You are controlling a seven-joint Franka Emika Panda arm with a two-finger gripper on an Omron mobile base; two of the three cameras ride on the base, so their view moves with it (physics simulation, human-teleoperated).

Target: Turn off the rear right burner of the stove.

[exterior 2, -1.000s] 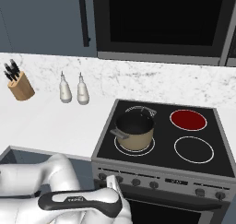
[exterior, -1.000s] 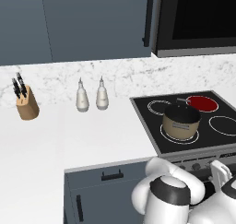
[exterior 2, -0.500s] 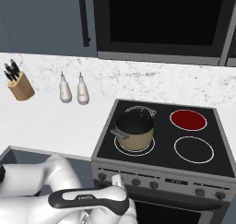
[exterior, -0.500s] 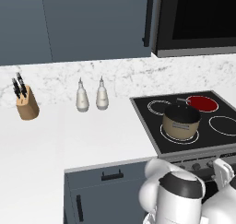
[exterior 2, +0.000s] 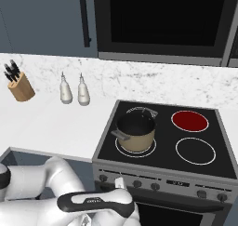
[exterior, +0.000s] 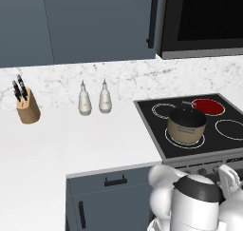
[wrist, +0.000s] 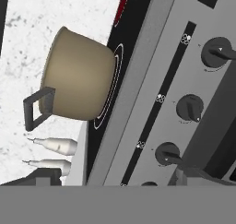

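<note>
Glowing red at the far right of the stove (exterior 2: 163,151): the rear right burner (exterior 2: 189,120), so not yet switched off. Just left of it on the near left ring, a tan pot (exterior 2: 135,132) with a dark handle. Low in front of the grey steel panel, the gripper (wrist: 122,179), released and grasping nothing, jaws spread wide, close to the row of small dark knobs (wrist: 190,108) but apparently touching none. Main hazard from here: picking the wrong knob. Several alike in one row, tiny markings beside each, too small to read which zone belongs to which; a turn on the wrong one would leave the red disc lit and might light the ring under the pot. Second hazard: closing off-centre. With jaws this wide and the knobs small, easy to pinch only an edge, slip off mid-turn and leave the knob partway, or to brush a neighbouring knob with the outer finger. Third: approaching at a tilt against the panel and pressing into the steel instead of seating around the knob. Also worth doubting the turn direction, not readable here; judging success only by the disc going black. Well clear to the left on the countertop (exterior 2: 51,122), so of little concern: two white bottles (exterior 2: 74,90) and a knife block (exterior 2: 21,85).
</note>
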